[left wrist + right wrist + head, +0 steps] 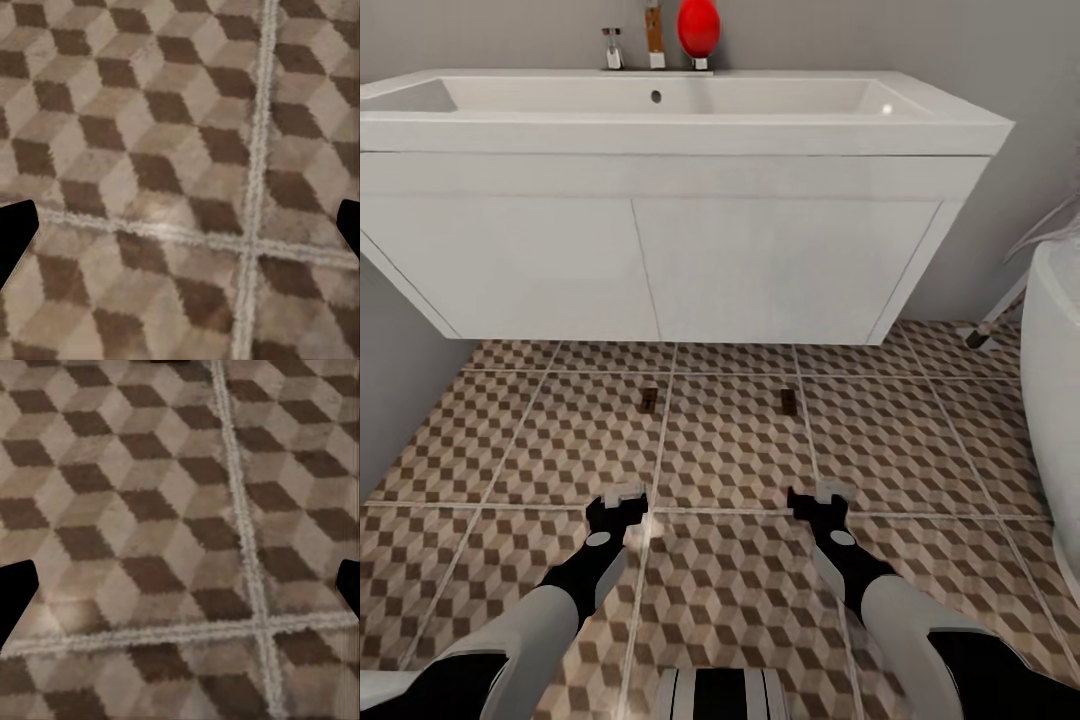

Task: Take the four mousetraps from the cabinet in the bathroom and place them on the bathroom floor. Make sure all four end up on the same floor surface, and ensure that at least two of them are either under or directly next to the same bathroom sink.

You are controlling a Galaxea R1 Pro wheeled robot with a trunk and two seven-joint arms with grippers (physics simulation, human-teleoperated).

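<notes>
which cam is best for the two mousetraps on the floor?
Head view: both mousetraps lie on the bathroom floor just in front of the sink. Both wrist views show patterned tile between open fingertips.

Bathroom: wall-hung white sink [660,240], bathtub [1055,380], cube-patterned floor tiles [730,440].

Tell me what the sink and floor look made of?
Sink: smooth glossy white, likely ceramic or moulded resin, with a bright highlight on its rim. Floor: matte printed tiles, probably ceramic, with pale grout lines and a brown-beige cube pattern.
</notes>
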